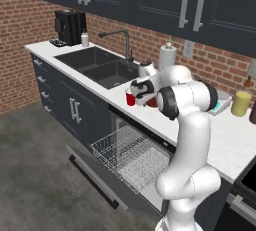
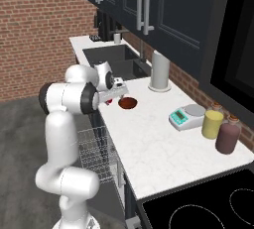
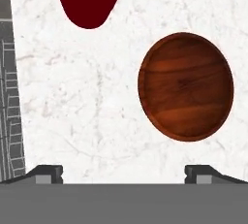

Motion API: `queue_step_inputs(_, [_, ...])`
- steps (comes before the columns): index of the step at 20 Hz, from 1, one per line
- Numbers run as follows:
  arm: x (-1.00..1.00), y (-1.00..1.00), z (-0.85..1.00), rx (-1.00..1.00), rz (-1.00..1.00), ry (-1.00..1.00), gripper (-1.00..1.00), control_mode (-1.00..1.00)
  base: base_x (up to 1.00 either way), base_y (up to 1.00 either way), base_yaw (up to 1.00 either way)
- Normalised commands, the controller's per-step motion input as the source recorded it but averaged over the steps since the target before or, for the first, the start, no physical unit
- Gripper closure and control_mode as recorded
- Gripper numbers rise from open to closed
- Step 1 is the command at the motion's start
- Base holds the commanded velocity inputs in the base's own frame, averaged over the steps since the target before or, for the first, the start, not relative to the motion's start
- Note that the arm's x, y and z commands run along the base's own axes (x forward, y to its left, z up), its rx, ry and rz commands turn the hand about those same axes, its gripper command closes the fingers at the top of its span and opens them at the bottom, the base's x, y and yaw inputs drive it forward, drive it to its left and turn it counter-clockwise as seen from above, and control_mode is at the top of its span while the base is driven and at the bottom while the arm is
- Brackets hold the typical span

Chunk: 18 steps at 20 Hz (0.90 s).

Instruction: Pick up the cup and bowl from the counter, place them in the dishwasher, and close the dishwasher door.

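Hovering wide open and empty: two-finger gripper (image 3: 123, 172) above the white marble-like counter (image 3: 97, 102), nothing between the fingertips. Lying just beside the gripper: small red tapered plastic cup (image 1: 130, 98), with the shallow dark reddish-brown bowl (image 3: 185, 86) near it. Best centring over the cup before descending, avoiding the bowl, with the dishwasher's white wire rack (image 1: 132, 156) waiting below.

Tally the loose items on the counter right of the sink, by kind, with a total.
Cups: 1, the red cup
Bowls: 1, the brown bowl
Jars: 2, the yellow jar and the maroon jar
Scales: 1, the teal-and-white scale
Paper towel rolls: 1
Total: 6
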Motion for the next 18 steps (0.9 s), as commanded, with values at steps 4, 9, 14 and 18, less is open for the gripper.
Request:
queue_step_inputs(4, [0.41,-0.12,-0.45,0.0,0.06,0.02,-1.0,-1.0,0.0,0.0,0.0])
queue_step_inputs(9, [0.4,-0.17,-0.48,0.0,0.03,0.03,-1.0,-1.0,0.0,0.0,0.0])
queue_step_inputs(14, [0.47,-0.22,-0.41,0.0,0.03,0.02,-1.0,-1.0,0.0,0.0,0.0])
queue_step_inputs(18, [0.34,-0.12,-0.2,0.0,0.02,0.0,-1.0,-1.0,0.0,0.0,0.0])
